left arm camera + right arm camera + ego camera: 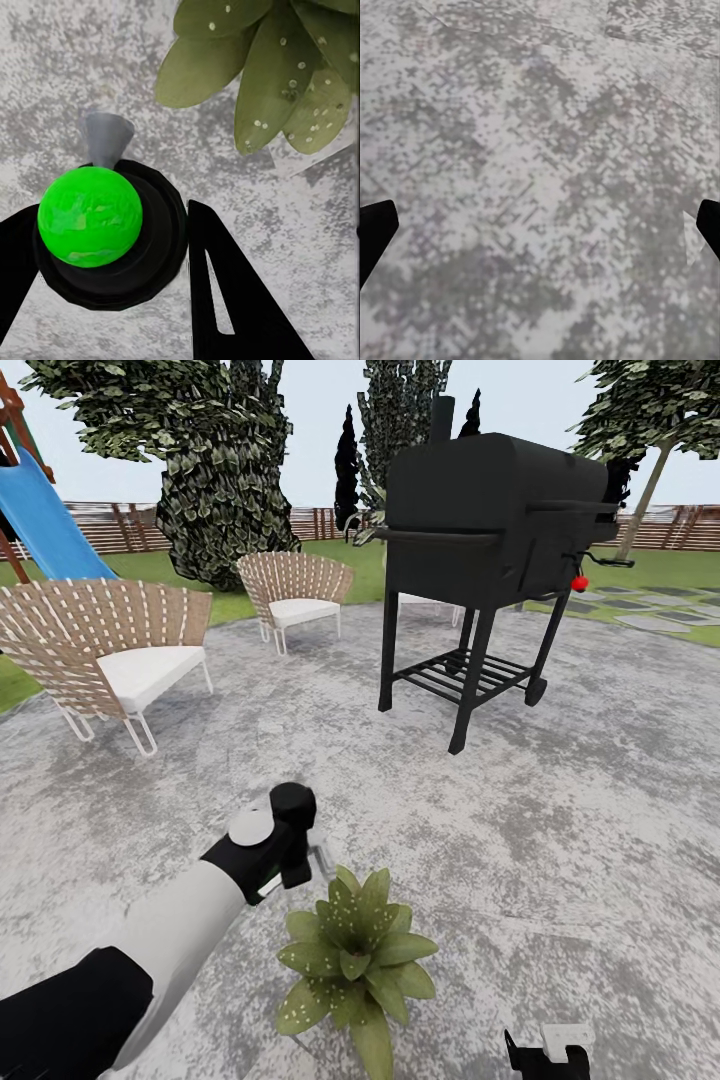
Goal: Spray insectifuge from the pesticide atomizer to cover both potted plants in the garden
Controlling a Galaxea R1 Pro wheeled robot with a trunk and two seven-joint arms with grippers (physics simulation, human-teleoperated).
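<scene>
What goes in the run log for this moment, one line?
left gripper: shut on pesticide atomizer | aim: beside potted plant on patio | right gripper: open, over paving | spray: none seen

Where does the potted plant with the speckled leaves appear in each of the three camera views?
Head view: the potted plant stands low in the middle, on the grey patio, just beside the left gripper.
Left wrist view: its speckled leaves hang in the upper right corner, beyond the atomizer held in the jaws.
Right wrist view: the plant is not in it.
Shared landmark: the mottled grey paving.
</scene>
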